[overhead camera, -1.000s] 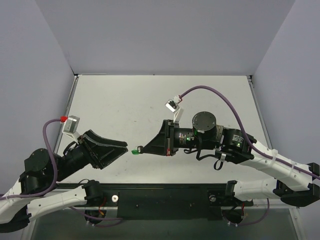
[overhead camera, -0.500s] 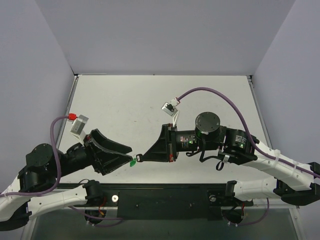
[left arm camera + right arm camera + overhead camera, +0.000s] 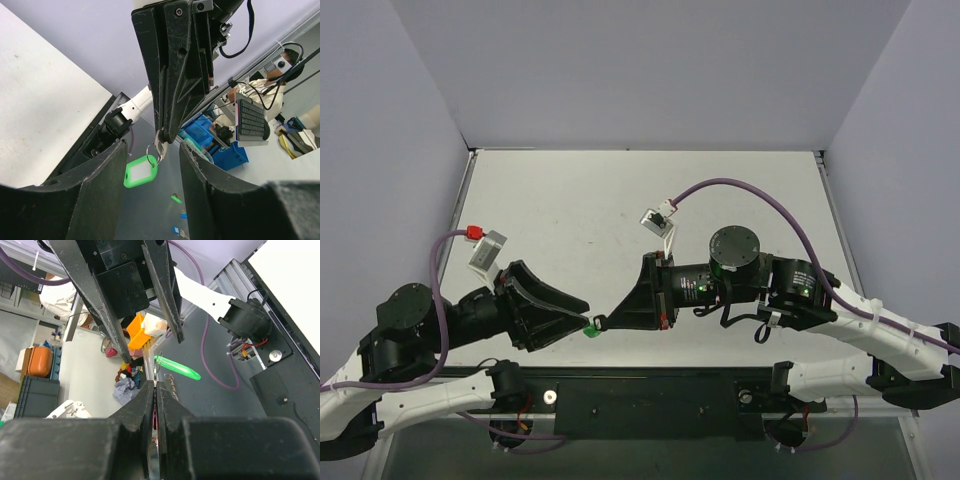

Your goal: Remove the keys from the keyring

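My right gripper (image 3: 603, 322) is shut on the tiny silver key (image 3: 160, 148), pinching it edge-on at its fingertips (image 3: 150, 388). A thin metal ring (image 3: 151, 153) hangs from the key and carries the bright green keyring (image 3: 140, 171), which dangles in the air over the table's near edge (image 3: 588, 331). My left gripper (image 3: 584, 316) is open, its two fingertips just short of the green keyring without touching it. In the right wrist view the keyring (image 3: 178, 368) shows edge-on just past the key (image 3: 158, 371).
The white table (image 3: 640, 200) lies behind both grippers. The black base rail (image 3: 650, 395) runs along the near edge below them. A purple cable (image 3: 740, 188) loops over the right arm.
The right gripper carried the key and keyring down toward the near edge. The left gripper swung in and its open fingers are now close to the green keyring.
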Controlling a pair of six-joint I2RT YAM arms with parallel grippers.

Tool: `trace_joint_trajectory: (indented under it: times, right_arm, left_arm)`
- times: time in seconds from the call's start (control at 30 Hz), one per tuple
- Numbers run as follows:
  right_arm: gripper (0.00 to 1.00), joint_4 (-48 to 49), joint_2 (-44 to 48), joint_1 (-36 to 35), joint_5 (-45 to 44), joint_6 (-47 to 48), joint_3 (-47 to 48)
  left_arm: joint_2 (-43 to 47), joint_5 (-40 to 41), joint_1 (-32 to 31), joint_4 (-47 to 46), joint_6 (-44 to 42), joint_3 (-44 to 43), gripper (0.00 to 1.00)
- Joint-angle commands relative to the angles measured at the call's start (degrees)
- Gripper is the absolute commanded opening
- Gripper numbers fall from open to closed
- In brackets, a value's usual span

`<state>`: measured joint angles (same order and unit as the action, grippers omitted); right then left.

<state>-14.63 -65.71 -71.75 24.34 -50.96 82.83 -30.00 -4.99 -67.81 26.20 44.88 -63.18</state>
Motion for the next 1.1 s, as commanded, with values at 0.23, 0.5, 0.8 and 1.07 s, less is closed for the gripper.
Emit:
trace_joint_trajectory:
  times: [0.23,0.5,0.8,1.07]
  right_arm:
    - [0.00,0.0,-0.6,-1.0,-0.1,1.5,3.4]
    - [0.00,-0.4,-0.9,-1.6,-0.6,1.6,3.5]
    - [0.00,-0.7,-1.2,-1.9,-1.0,1.7,3.7]
    - [0.00,-1.2,-1.2,-2.2,-0.9,2.1,3.7]
  left_arm:
    - [-2.6,-3.1,-0.3,-1.1,-0.8,-3.2,0.49]
    - [-3.0,-4.4,-0.3,-0.5,-0.9,-2.9,0.45]
    - [-4.2,-5.1,-0.3,-0.7,-0.9,-3.3,0.27]
    - [-3.8,-4.5,-0.2,-0.8,-0.6,-2.9,0.30]
